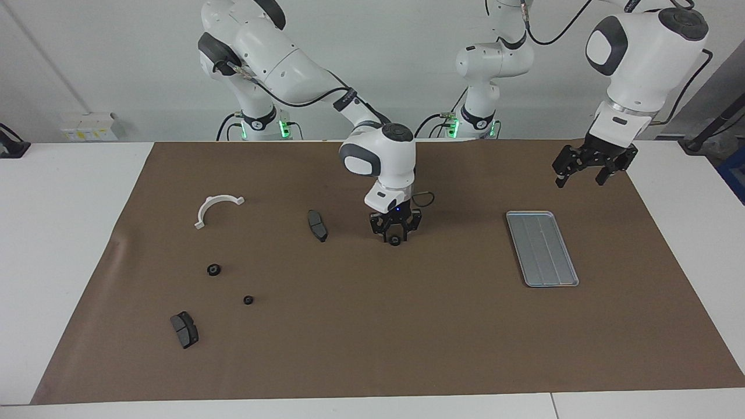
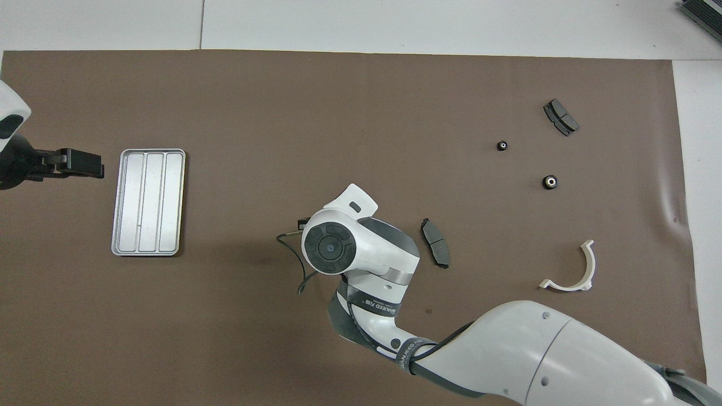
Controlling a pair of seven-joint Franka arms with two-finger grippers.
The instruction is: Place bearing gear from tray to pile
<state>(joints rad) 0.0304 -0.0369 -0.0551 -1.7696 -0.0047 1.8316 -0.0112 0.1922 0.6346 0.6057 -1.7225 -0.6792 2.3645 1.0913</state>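
Brown table mat (image 1: 372,326): right tool (image 1: 395,232) closing around gear (image 1: 395,240); confirm grip before lifting. Left tool (image 1: 589,173) waits, spread wide.

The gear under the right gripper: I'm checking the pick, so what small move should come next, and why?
Probably finish closing, then lift straight up. The right gripper is down on the mat with its fingers around the small black gear, beside the brake pad. The tray is bare. The left gripper waits, raised.
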